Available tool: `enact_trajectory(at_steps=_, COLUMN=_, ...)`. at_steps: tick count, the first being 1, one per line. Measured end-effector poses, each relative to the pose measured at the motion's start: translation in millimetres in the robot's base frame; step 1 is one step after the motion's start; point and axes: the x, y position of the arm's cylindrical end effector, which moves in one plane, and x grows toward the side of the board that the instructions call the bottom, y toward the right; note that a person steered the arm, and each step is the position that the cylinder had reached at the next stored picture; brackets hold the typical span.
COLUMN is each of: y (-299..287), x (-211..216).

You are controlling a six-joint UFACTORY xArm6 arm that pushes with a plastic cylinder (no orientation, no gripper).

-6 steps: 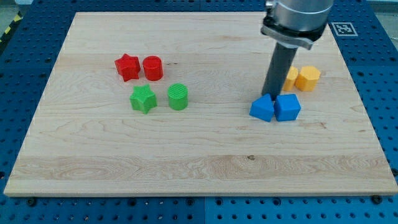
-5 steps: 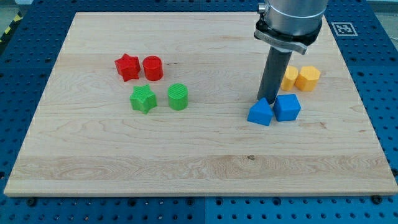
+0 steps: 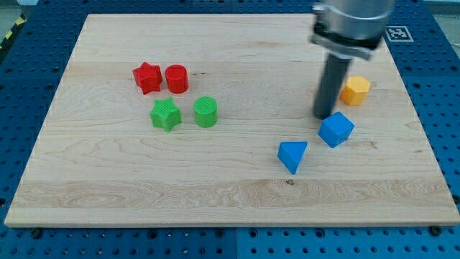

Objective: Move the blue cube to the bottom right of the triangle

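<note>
The blue cube (image 3: 336,129) sits on the wooden board at the view's right of centre, turned at an angle. The blue triangle (image 3: 292,155) lies apart from it, lower and to the view's left. My tip (image 3: 323,116) stands just above and left of the blue cube, close to its upper left corner; I cannot tell if it touches. The rod rises from there to the arm at the view's top right.
An orange block (image 3: 355,91) sits right of the rod; a second orange block is hidden behind the rod. A red star (image 3: 146,77), a red cylinder (image 3: 176,78), a green star (image 3: 165,114) and a green cylinder (image 3: 205,111) sit at the view's left.
The blue triangle has slid down and to the left, away from the cube. The cube has turned and shifted slightly down. My tip has moved to the right, now close to the cube's upper left corner.
</note>
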Motion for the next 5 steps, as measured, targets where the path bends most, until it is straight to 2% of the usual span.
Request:
enact_trajectory(at_steps=1, y=13, x=14)
enact_trajectory(at_steps=3, y=2, x=74)
enact_trajectory(at_steps=4, y=-3, x=76)
enact_trajectory(at_steps=5, y=-4, x=51)
